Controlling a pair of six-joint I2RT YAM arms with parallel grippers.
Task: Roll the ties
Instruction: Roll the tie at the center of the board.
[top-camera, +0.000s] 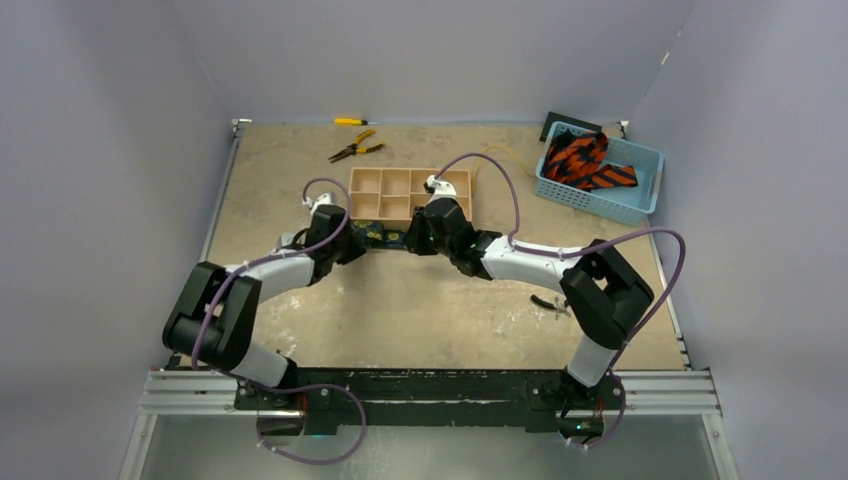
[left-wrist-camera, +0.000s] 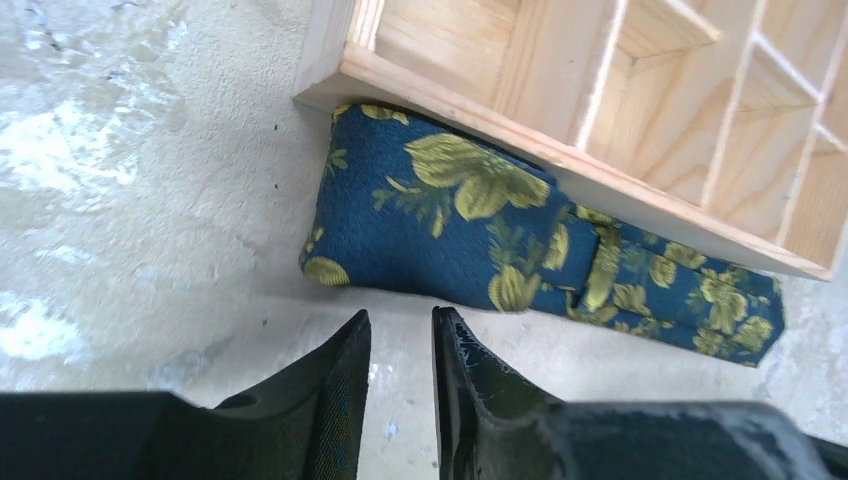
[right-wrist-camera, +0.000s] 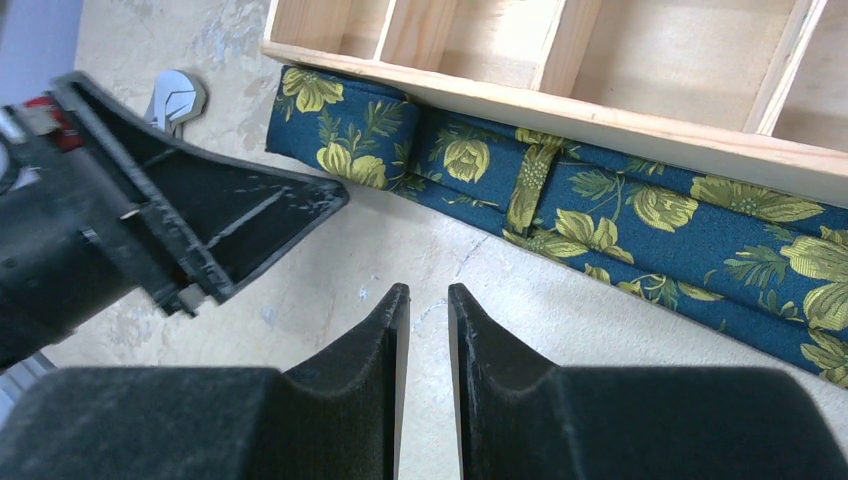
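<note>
A dark navy tie (left-wrist-camera: 450, 230) with yellow flowers lies folded flat against the near wall of a wooden compartment box (left-wrist-camera: 600, 185). In the top view the tie (top-camera: 381, 236) shows between the two wrists. My left gripper (left-wrist-camera: 400, 320) hovers just short of its left end, jaws a narrow gap apart with only bare table between them. My right gripper (right-wrist-camera: 428, 295) stands the same way, slightly open and empty, just in front of the tie (right-wrist-camera: 620, 215). One of the left gripper's fingers (right-wrist-camera: 230, 220) reaches in close beside it. Orange-red ties with black stripes (top-camera: 585, 160) lie in a blue basket.
The wooden box (top-camera: 408, 193) sits mid-table right behind the tie. The blue basket (top-camera: 600, 203) is at the back right. Yellow-handled pliers (top-camera: 355, 150) and a yellow screwdriver (top-camera: 350, 121) lie at the back. A small dark tool (top-camera: 548, 303) lies near the right arm.
</note>
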